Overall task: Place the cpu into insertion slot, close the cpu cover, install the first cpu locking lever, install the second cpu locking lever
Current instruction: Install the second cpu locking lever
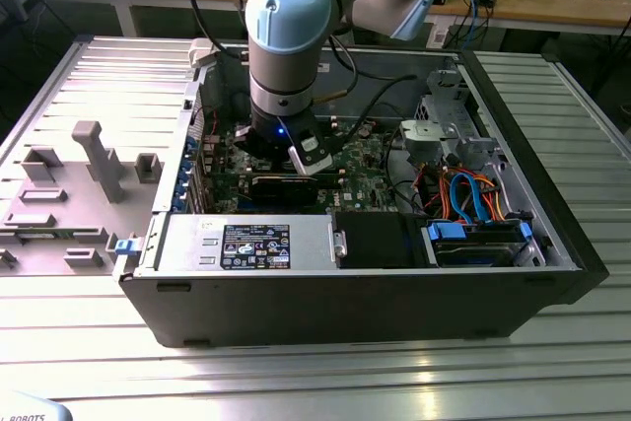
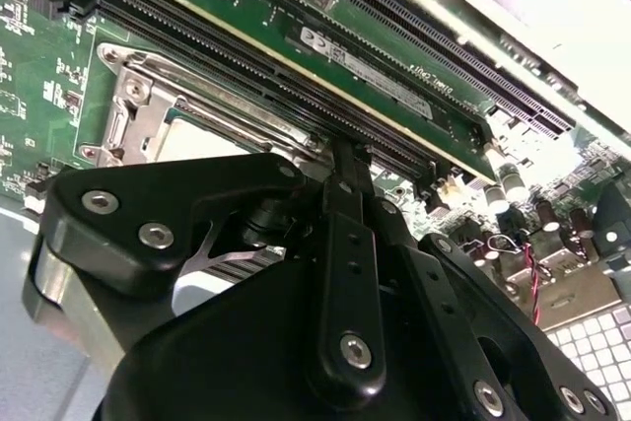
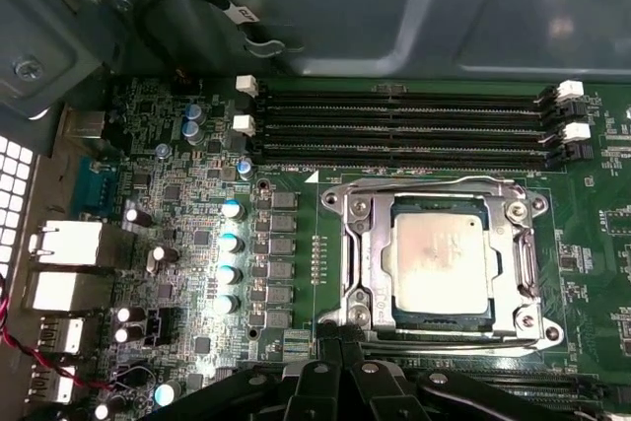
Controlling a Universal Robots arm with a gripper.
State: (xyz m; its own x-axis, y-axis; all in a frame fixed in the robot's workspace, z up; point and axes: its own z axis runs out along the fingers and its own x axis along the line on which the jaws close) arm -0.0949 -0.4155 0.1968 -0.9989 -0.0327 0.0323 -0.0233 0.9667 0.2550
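Lying flat, the cpu [image 3: 441, 265] sits square in the insertion slot [image 3: 367, 265].

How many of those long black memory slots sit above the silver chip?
4, stacked as parallel rows on the green board beside the cpu: first, second, third, fourth. More below may be hidden by the gripper.

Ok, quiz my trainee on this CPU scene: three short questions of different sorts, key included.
1. True or false: the cpu already lies inside the insertion slot.
2. The cpu cover is: A) a closed frame around the chip, B) standing upright, C) lying off the board.
3. In the first wrist view, what long black parts run beside the socket?

Key: 1 true. 2 A. 3 The memory slots.
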